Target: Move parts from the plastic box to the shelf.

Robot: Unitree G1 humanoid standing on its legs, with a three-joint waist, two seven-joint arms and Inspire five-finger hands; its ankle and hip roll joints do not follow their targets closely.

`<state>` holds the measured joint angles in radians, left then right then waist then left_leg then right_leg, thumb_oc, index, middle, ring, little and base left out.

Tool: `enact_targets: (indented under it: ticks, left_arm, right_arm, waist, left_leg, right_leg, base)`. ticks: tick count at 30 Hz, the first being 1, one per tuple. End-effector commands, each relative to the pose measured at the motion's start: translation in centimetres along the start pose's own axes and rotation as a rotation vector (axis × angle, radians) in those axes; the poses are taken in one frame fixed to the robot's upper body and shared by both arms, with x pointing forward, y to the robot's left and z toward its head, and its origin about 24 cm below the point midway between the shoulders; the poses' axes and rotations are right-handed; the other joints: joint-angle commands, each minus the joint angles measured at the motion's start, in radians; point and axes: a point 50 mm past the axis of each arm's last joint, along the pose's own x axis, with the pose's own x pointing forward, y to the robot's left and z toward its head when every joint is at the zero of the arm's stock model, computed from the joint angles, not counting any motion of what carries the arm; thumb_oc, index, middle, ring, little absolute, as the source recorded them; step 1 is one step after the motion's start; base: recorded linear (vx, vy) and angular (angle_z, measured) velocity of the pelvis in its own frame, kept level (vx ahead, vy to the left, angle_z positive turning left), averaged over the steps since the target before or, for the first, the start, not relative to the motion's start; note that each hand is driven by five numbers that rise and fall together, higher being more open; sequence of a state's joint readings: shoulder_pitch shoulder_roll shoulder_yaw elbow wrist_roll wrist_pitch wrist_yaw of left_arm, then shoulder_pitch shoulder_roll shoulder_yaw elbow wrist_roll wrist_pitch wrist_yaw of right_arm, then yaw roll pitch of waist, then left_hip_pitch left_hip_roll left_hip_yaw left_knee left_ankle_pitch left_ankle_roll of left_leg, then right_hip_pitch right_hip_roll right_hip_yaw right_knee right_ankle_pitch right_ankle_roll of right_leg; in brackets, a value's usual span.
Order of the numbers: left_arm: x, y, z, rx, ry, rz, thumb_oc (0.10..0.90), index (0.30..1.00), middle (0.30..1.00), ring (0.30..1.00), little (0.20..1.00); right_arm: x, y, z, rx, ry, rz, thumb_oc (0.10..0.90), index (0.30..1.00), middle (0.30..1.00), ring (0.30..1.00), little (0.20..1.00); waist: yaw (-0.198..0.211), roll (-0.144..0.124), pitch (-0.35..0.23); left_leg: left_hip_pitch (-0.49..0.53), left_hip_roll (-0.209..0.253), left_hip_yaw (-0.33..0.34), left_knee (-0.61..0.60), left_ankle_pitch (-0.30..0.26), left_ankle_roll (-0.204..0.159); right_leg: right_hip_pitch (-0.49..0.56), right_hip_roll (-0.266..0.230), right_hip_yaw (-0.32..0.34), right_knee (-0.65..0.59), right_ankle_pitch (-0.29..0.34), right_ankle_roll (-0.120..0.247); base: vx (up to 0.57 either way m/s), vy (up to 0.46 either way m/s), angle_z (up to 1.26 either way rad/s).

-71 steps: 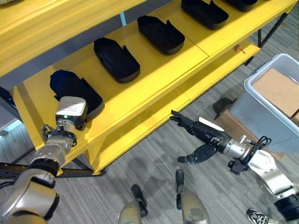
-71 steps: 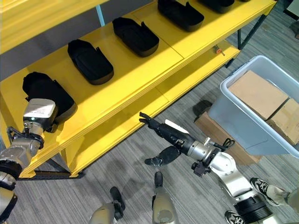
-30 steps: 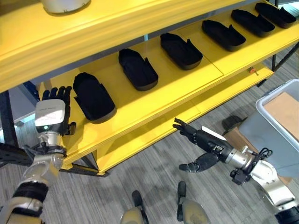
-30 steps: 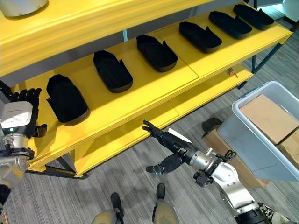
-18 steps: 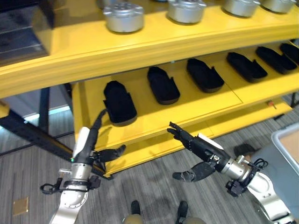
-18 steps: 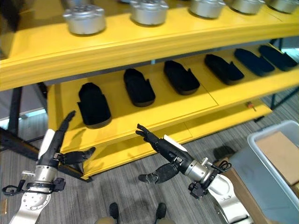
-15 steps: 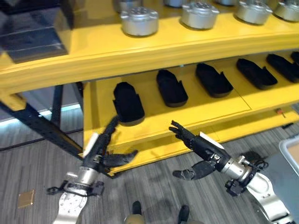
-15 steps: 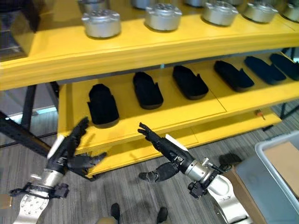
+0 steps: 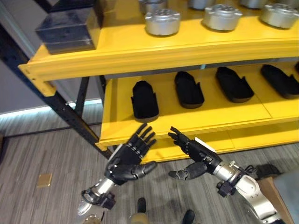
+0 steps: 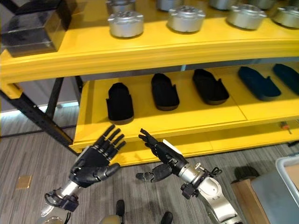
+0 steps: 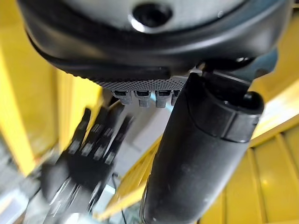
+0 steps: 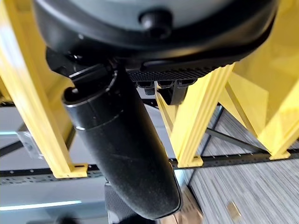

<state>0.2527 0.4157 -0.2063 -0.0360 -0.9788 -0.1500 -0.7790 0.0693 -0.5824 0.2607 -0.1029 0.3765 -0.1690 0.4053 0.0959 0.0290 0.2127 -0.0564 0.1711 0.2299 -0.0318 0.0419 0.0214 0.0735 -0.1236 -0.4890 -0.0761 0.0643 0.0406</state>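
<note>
Straight, spread fingers (image 9: 145,136) fan from the left hand (image 9: 125,161), held up empty before the yellow shelf (image 9: 187,120). Beside it, the right hand (image 9: 196,154) is likewise splayed and empty, thumb drooping. Black parts (image 9: 144,101) lie in a row on the shelf; the plastic box (image 10: 280,189) is cut off at the lower right.

Workshop storeroom: yellow steel shelf (image 9: 196,46) holding machined metal parts (image 9: 162,22).

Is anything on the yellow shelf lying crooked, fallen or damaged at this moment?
Nothing stands out. The black parts lie in an even row on the middle shelf, and the silver discs sit upright above. Both the left hand and the right hand are open and empty.
</note>
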Motion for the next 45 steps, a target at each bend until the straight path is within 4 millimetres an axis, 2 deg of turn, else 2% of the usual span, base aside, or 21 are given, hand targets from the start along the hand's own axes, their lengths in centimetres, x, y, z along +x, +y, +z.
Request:
enact_targets:
  ticks: [1, 2, 3, 6, 10, 11, 16, 22, 25, 33, 45]
  left_arm:
    - [3.1, -1.3, 4.4, 0.035, -0.24, -0.261, 0.9, 1.0, 1.0, 1.0, 1.0]
    - [3.5, -1.3, 4.4, 0.032, -0.25, -0.272, 0.9, 1.0, 1.0, 1.0, 1.0]
    - [3.6, -1.2, 4.5, 0.046, -0.253, -0.275, 0.9, 1.0, 1.0, 1.0, 1.0]
    - [3.9, -1.2, 5.1, 0.081, -0.257, -0.291, 0.9, 1.0, 1.0, 1.0, 1.0]
    - [3.4, -1.2, 5.5, 0.077, -0.26, -0.297, 0.9, 1.0, 1.0, 1.0, 1.0]
    - [2.9, -1.2, 5.6, 0.059, -0.26, -0.308, 0.9, 1.0, 1.0, 1.0, 1.0]
    - [1.9, -1.2, 6.2, 0.041, -0.283, -0.314, 0.9, 1.0, 1.0, 1.0, 1.0]
    - [1.6, -1.5, 6.6, -0.001, -0.324, -0.347, 0.9, 1.0, 1.0, 1.0, 1.0]
    - [1.8, -1.8, 7.1, 0.032, -0.332, -0.37, 0.9, 1.0, 1.0, 1.0, 1.0]
    - [2.1, -2.1, 8.2, 0.064, -0.338, -0.373, 0.9, 1.0, 1.0, 1.0, 1.0]
    - [2.3, -2.0, 7.9, 0.04, -0.315, -0.37, 0.9, 1.0, 1.0, 1.0, 1.0]
  right_arm:
    - [2.2, -1.9, 5.1, -0.004, -0.314, -0.044, 0.9, 1.0, 1.0, 1.0, 1.0]
    - [2.3, -1.8, 4.9, 0.009, -0.32, -0.046, 0.9, 1.0, 1.0, 1.0, 1.0]
    - [2.4, -1.7, 4.7, 0.029, -0.319, -0.043, 0.9, 1.0, 1.0, 1.0, 1.0]
    - [2.1, -1.3, 4.1, 0.024, -0.28, -0.038, 0.9, 1.0, 1.0, 1.0, 1.0]
    - [1.7, -1.0, 3.4, -0.024, -0.22, -0.032, 0.9, 1.0, 1.0, 1.0, 1.0]
    - [1.5, -0.9, 3.1, -0.122, -0.179, -0.014, 0.9, 1.0, 1.0, 1.0, 1.0]
    - [1.7, -2.6, 3.4, -0.349, -0.101, -0.069, 0.9, 1.0, 1.0, 1.0, 1.0]
    - [2.0, -3.6, 4.0, -0.495, -0.046, -0.082, 0.9, 1.0, 1.0, 1.0, 1.0]
    - [2.2, -4.1, 4.0, -0.583, -0.016, -0.107, 0.9, 1.0, 1.0, 1.0, 1.0]
    - [2.5, -4.9, 4.1, -0.735, 0.013, -0.151, 0.9, 1.0, 1.0, 1.0, 1.0]
    - [3.6, -4.1, 3.4, -0.862, 0.06, -0.017, 0.9, 1.0, 1.0, 1.0, 1.0]
  waist:
    - [-0.009, -0.052, 0.021]
    - [-0.016, -0.056, 0.027]
    - [-0.022, -0.059, 0.029]
    - [-0.041, -0.061, 0.005]
    - [-0.052, -0.058, -0.021]
    - [-0.05, -0.058, -0.027]
    - [-0.031, -0.066, -0.037]
    - [-0.009, -0.084, -0.038]
    - [0.004, -0.094, -0.033]
    - [0.02, -0.1, -0.017]
    - [0.049, -0.107, -0.013]
  left_leg:
    - [-0.013, -0.011, -0.023, 0.201, -0.001, -0.127]
    - [-0.03, -0.012, -0.019, 0.203, 0.024, -0.117]
    - [-0.023, -0.009, -0.015, 0.192, 0.013, -0.112]
    - [0.043, -0.007, -0.018, 0.079, 0.003, -0.112]
    - [0.091, -0.017, -0.009, 0.02, -0.005, -0.111]
    - [0.117, -0.022, 0.003, 0.0, -0.013, -0.108]
    - [0.15, -0.034, 0.023, -0.033, -0.021, -0.096]
    - [0.158, -0.041, 0.034, -0.041, -0.027, -0.086]
    - [0.155, -0.044, 0.038, -0.037, -0.032, -0.078]
    - [0.141, -0.045, 0.035, -0.024, -0.037, -0.07]
    - [0.127, -0.046, 0.024, -0.026, -0.032, -0.071]
  right_leg:
    - [0.004, 0.007, 0.088, 0.084, -0.091, 0.015]
    - [0.0, 0.004, 0.089, 0.086, -0.079, 0.004]
    - [0.004, 0.001, 0.101, 0.09, -0.079, 0.004]
    - [0.017, -0.009, 0.122, 0.075, -0.071, 0.021]
    - [0.025, -0.023, 0.122, 0.052, -0.06, 0.038]
    - [0.035, -0.029, 0.12, 0.044, -0.058, 0.046]
    - [0.053, -0.037, 0.108, 0.028, -0.05, 0.057]
    - [0.061, -0.037, 0.1, 0.026, -0.049, 0.059]
    - [0.059, -0.039, 0.098, 0.031, -0.05, 0.061]
    - [0.046, -0.043, 0.096, 0.046, -0.05, 0.065]
    - [0.045, -0.04, 0.08, 0.043, -0.052, 0.064]
  base:
    - [-0.19, 0.07, -0.01]
    - [-0.14, 0.089, -0.03]
    - [-0.08, 0.141, 0.35]
    - [0.0, 0.159, 0.25]
    - [0.03, 0.124, -0.06]
    - [0.03, 0.114, 0.06]
    - [0.02, 0.076, 0.07]
    - [0.01, 0.008, 0.02]
    - [0.01, -0.023, 0.0]
    - [0.0, -0.003, 0.0]
    - [0.0, 0.0, 0.0]
